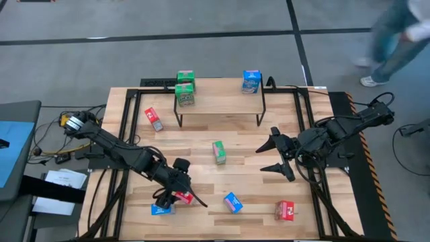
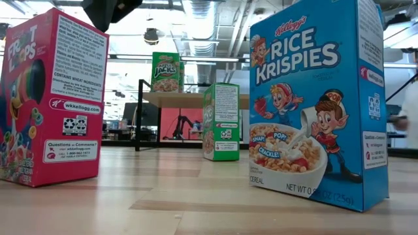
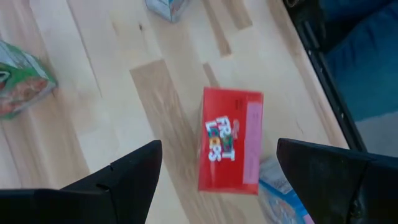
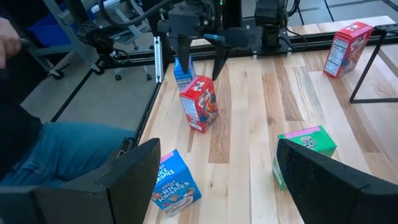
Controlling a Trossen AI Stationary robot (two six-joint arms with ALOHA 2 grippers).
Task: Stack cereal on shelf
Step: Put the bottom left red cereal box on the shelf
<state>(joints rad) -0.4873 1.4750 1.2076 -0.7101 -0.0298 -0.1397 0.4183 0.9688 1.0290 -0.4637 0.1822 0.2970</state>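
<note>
The left gripper (image 1: pixel 176 195) hangs over a red cereal box (image 3: pixel 229 140) close to the worktop's near edge, toward its left corner; its fingers (image 3: pixel 118 177) are spread wide, one on each side of the box, and they do not pinch it; a blue box (image 1: pixel 160 209) stands just beside the red one, right at the near edge. The right gripper (image 1: pixel 277 156) waits in the air over the right half of the worktop (image 1: pixel 242 168), with its fingers spread too and nothing between them. The shelf (image 1: pixel 222 102) stands by the far edge; two green boxes (image 1: pixel 185 89) sit at its left end and one blue box (image 1: pixel 251 81) at its right end. A red box (image 1: pixel 153 119) lies on the worktop just left of the shelf; a green box (image 1: pixel 218 152) stands in the middle of the worktop; another blue box (image 1: pixel 232 202) and another red box (image 1: pixel 285 210) sit near the near edge, toward the right. A person (image 1: pixel 396 37) is on the floor beyond the far right corner.
</note>
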